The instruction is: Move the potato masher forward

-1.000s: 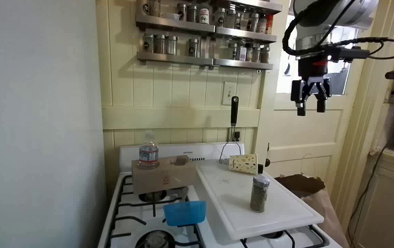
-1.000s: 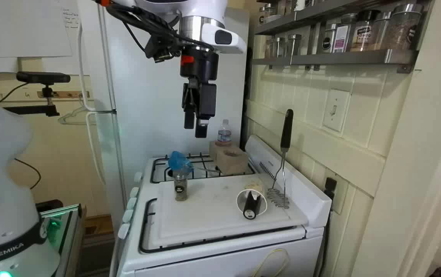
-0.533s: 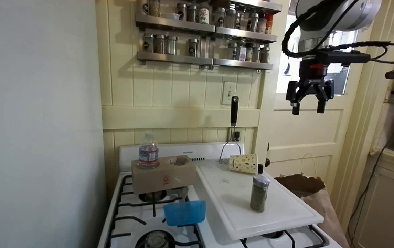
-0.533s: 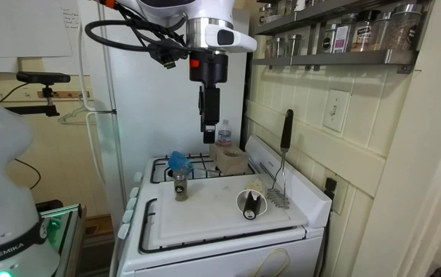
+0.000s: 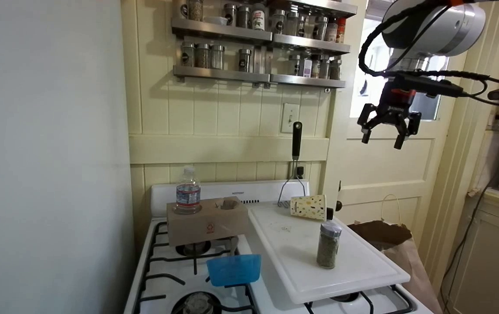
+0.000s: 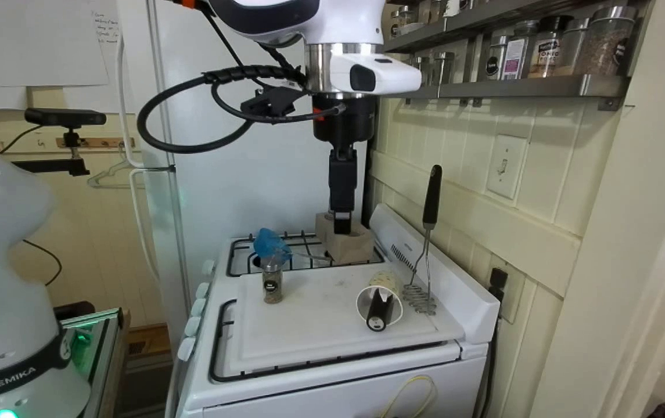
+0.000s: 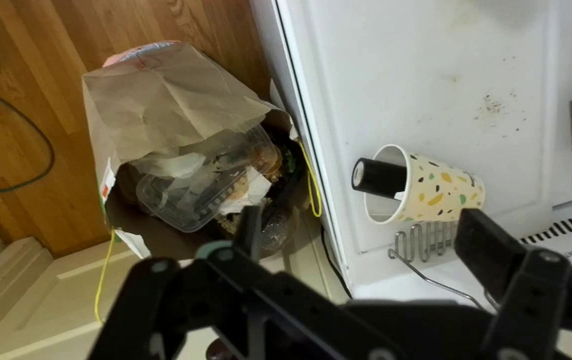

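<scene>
The potato masher stands upright at the back of the stove, with its black handle (image 5: pixel 297 141) up and its wire head down; the handle also shows in an exterior view (image 6: pixel 432 200). In the wrist view, I see its zigzag wire head (image 7: pixel 423 242) beside the cup, while the handle is hidden there. My gripper (image 5: pixel 382 140) is open and empty, its fingers wide apart. It hangs in the air in front of the masher, apart from it, and is slightly tilted. It also shows in an exterior view (image 6: pixel 342 223) and in the wrist view (image 7: pixel 363 230).
A patterned cup (image 7: pixel 440 185) lies on its side against the masher head, a black object inside. A spice jar (image 5: pixel 328 246) stands on the white board (image 5: pixel 293 261). A box (image 5: pixel 208 220) bears a bottle (image 5: pixel 188 192). Spice shelves (image 5: pixel 223 74) overhang the wall. A paper bag (image 7: pixel 166 100) stands beside the stove.
My gripper has moved right and down toward the stove's back in an exterior view. It has turned, so its fingers now line up there, and it tilts more. The masher has not moved.
</scene>
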{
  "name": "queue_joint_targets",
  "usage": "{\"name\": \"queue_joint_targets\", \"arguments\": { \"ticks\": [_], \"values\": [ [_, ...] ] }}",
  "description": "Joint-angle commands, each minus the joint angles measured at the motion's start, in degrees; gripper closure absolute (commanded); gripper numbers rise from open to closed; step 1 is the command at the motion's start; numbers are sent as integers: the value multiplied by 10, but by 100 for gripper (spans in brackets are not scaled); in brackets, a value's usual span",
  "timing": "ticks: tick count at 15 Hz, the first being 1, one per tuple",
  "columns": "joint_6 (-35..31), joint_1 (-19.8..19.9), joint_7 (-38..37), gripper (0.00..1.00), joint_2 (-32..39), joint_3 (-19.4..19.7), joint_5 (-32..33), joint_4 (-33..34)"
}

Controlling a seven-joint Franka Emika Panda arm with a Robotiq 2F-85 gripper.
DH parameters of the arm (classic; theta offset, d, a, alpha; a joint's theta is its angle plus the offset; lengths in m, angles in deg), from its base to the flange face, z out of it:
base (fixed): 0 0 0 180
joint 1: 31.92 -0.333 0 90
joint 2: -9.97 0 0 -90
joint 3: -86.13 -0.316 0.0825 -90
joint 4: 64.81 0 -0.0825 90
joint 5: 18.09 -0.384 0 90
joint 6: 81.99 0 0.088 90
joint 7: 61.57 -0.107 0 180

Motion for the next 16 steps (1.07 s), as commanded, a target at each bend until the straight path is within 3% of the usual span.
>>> {"name": "queue_joint_targets", "arguments": {
  "ticks": [1,3,5,10,14,16],
  "values": [
    [6,4,26,0,0,3,-15,6],
    [10,4,50,0,-1,11,-29,12],
    [-25,-19,130,0,-25,12,-66,-23],
    [17,-27,325,0,14,52,-79,38],
    [13,-127,495,0,104,194,-131,135],
    [34,-150,581,0,158,244,-222,175]
  ]
}}
